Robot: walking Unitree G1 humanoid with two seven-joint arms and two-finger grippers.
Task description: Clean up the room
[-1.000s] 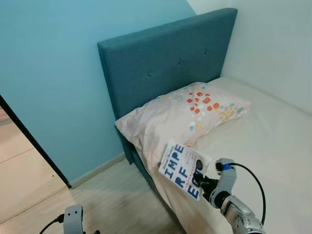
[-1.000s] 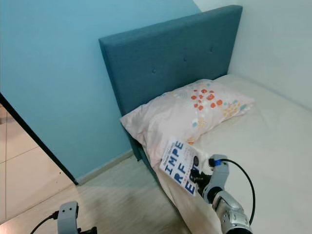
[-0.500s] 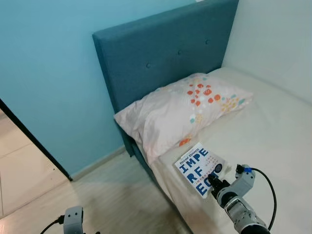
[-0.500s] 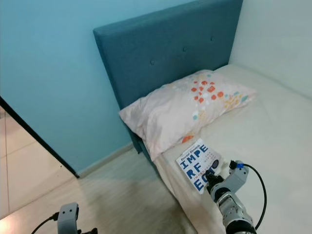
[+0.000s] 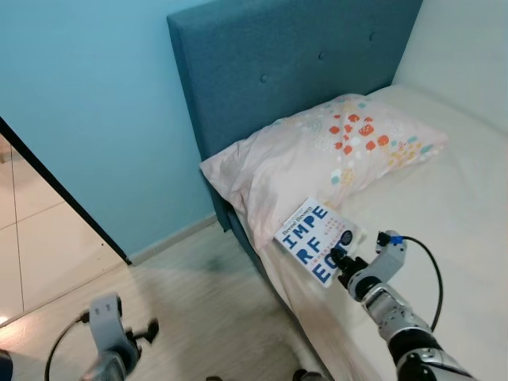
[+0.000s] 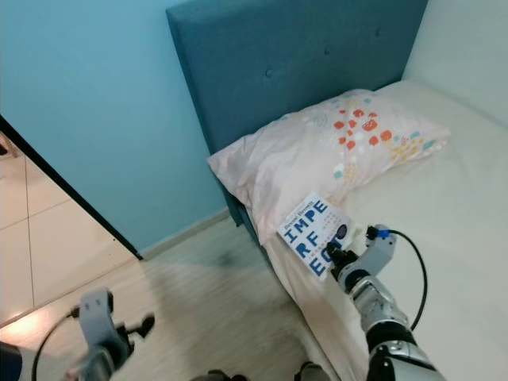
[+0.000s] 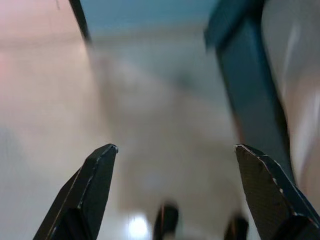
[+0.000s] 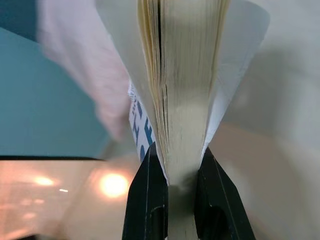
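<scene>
Book (image 5: 313, 240) clamped at its lower corner by the right gripper (image 5: 340, 261), low and right of centre, slanting up-left over the bed (image 5: 468, 214) edge toward the pillow (image 5: 317, 155), while the left gripper (image 7: 177, 187) hangs wide open above the floor (image 5: 182, 317).

Book (image 5: 314, 240): white front cover printed with large blue capitals set in three stacked rows, reading "IMPE", "RF" and "EC"; the lowest row is partly hidden behind the gripper holding the book. A smaller line of dark print runs along the cover's upper edge, too small to read. A dark round emblem sits on the cover close to the gripper, its lettering illegible. Fragments of the blue letters also show beside the page edges in the right wrist view.
</scene>
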